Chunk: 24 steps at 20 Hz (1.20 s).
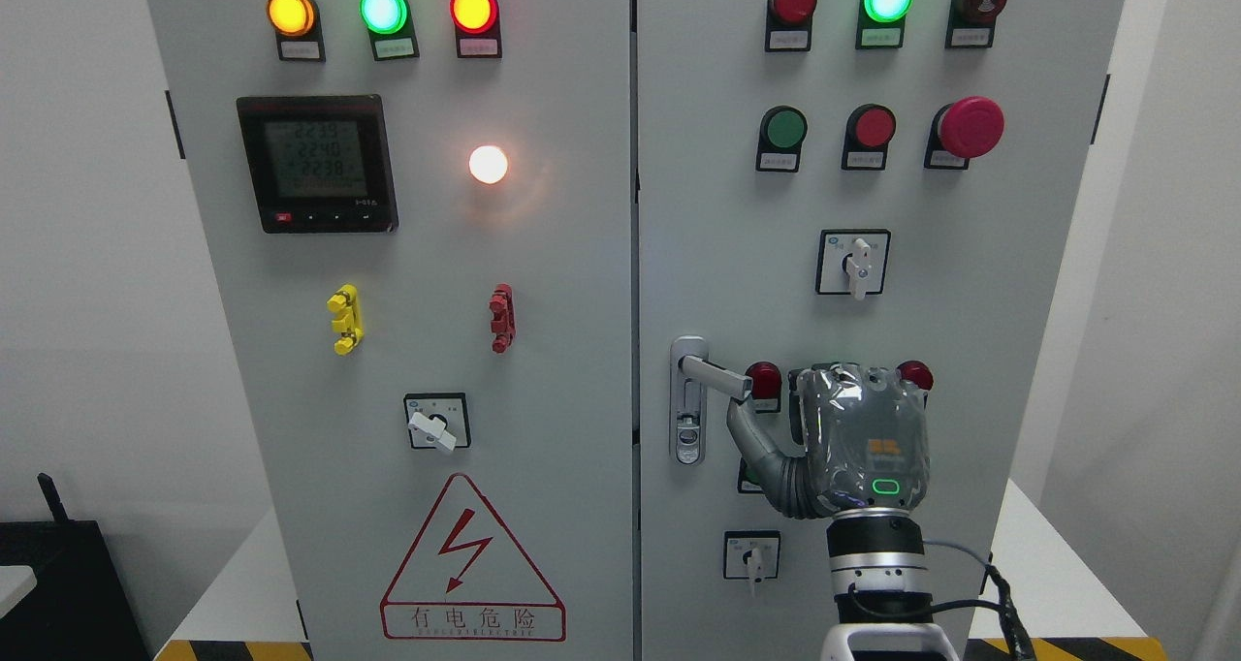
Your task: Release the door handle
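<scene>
Thumb of the right hand point(863, 438) touches the door handle point(715, 375), whose lever runs sideways toward it from the left; fingers hidden, grip unclear.

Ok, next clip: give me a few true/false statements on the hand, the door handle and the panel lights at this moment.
1. The right hand is at the door handle, its thumb under the lever's end. True.
2. The handle sits on the left-hand door. False: it is on the right-hand door, near its left edge.
3. The handle's lever points straight down. False: it sticks out sideways to the right.
4. The left door's top row shows lit amber, green and red lamps. True.
5. The left arm is reaching for the meter. False: no left arm is in view.
</scene>
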### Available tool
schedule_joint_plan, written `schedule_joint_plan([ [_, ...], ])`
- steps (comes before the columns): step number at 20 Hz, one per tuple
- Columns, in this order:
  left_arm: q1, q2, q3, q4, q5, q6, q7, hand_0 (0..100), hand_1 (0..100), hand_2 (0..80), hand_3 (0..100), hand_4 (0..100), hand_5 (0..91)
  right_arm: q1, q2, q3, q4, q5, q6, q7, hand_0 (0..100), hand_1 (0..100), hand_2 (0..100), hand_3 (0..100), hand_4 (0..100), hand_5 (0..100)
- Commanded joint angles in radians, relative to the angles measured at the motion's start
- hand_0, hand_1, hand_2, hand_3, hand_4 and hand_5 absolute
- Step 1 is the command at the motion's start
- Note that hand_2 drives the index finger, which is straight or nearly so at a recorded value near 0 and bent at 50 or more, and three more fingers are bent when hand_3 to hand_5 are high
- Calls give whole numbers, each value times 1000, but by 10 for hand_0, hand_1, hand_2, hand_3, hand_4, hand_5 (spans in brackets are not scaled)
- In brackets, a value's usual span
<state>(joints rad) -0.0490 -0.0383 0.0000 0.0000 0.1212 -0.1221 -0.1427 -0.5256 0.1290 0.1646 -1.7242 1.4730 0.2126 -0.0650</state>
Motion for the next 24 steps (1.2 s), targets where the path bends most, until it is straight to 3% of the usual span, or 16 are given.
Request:
schedule_joint_plan([
  [1, 0, 0, 11, 17, 0, -1, 0, 120, 389, 0, 0, 0, 0, -2, 0, 0, 0, -2, 1, -1, 412, 122, 1000, 1000, 1000, 980],
  [24, 0, 0, 11, 17, 0, 1, 0, 120, 389, 0, 0, 0, 0, 21, 1, 13, -2, -2, -6, -10, 417, 126, 1000, 1000, 1000, 981],
])
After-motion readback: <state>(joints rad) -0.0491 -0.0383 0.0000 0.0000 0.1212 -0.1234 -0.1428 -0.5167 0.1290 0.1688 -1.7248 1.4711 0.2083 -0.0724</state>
